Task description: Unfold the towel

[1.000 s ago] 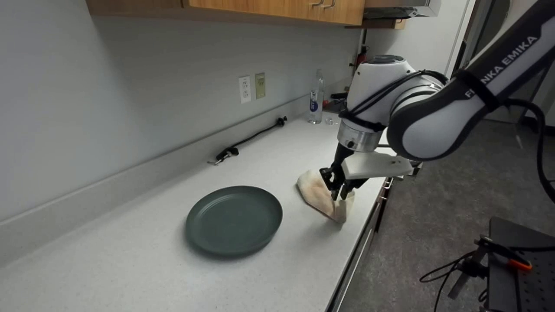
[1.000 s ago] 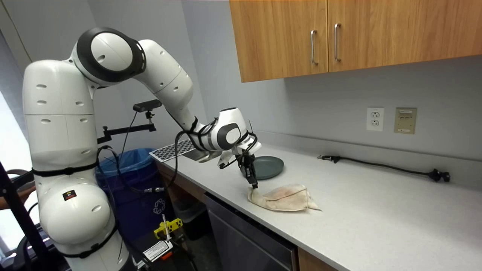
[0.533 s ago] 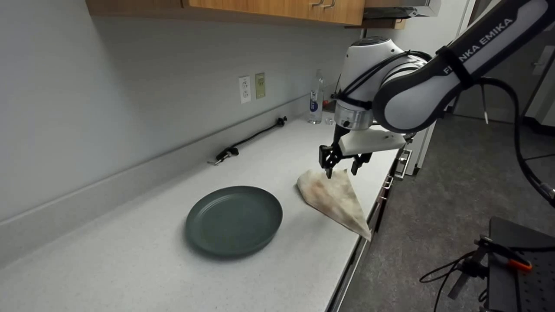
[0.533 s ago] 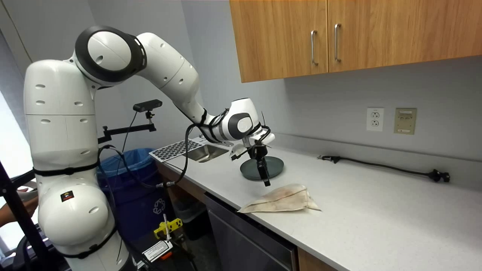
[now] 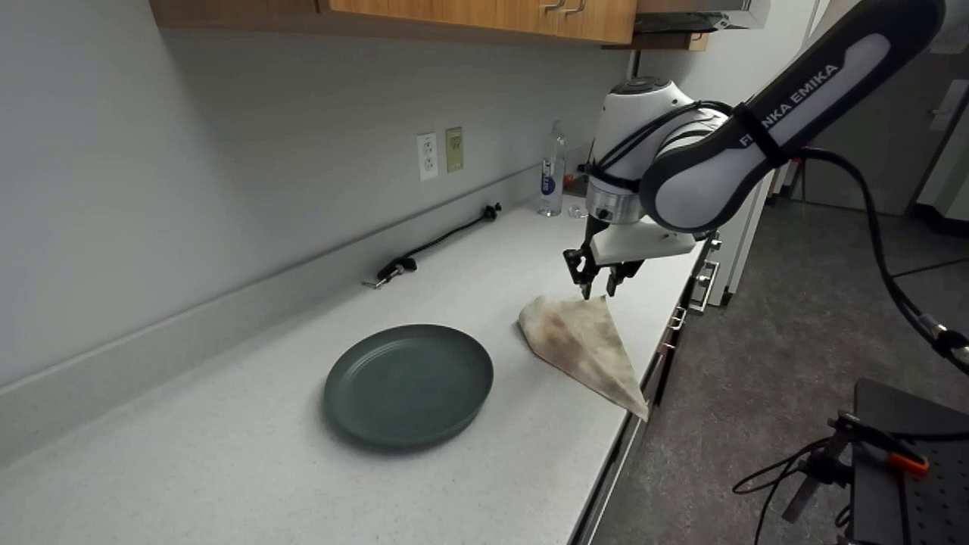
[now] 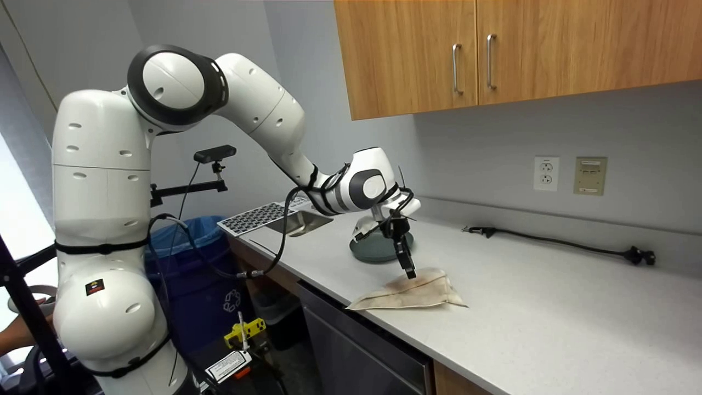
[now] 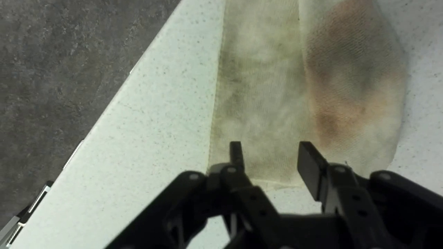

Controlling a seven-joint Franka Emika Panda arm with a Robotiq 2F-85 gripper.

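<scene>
The towel (image 5: pixel 583 352), cream-beige with reddish-brown blotches, lies creased on the counter. Its pointed corner reaches the counter's front edge in both exterior views. In the wrist view the towel (image 7: pixel 259 97) shows a flat strip on the left and a raised, blotched part on the right, with a fold line between. My gripper (image 7: pixel 272 148) is partly open, its fingers (image 7: pixel 311 166) apart with nothing held between them. Below that gap runs the towel's short edge. In an exterior view the gripper (image 6: pixel 409 274) hangs over the towel; whether its tips touch the cloth I cannot tell.
A dark green plate (image 5: pixel 409 386) stands on the counter (image 5: pixel 250 469) beside the towel. Along the wall lie a black cable with clamps (image 6: pixel 559 241) and, further along, a clear bottle (image 5: pixel 553 174). Wooden cabinets (image 6: pixel 521 49) hang above. The counter's front edge drops to the floor.
My gripper has left the towel's corner, opened, then moved over the cloth toward its short edge, its jaws narrowing again. That corner has dropped flat, spreading out to the counter's front edge.
</scene>
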